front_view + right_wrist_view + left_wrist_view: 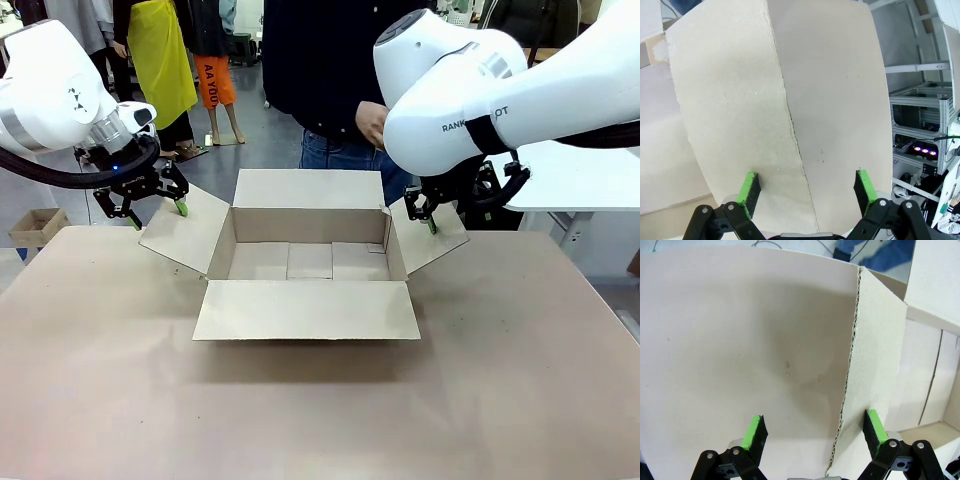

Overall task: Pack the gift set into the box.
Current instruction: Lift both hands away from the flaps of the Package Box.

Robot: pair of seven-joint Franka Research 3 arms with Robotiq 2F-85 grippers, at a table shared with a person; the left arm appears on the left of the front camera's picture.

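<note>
Both jaws gape (unclamped), each astride a side flap (185, 232) of the box (308, 225).

Our count: one box (308, 225), four flaps (308, 310).
We see two grippers flanking the box: left gripper (160, 213), right gripper (422, 220).

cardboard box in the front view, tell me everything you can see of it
The box is plain brown corrugated cardboard, upright in the middle of the table, with nothing inside and its bottom seams showing. All four flaps are open: the near one lies flat, the far one stands up, the side ones slant outward. Each side flap's edge sits between open fingers, of the left gripper and the right gripper.
</note>
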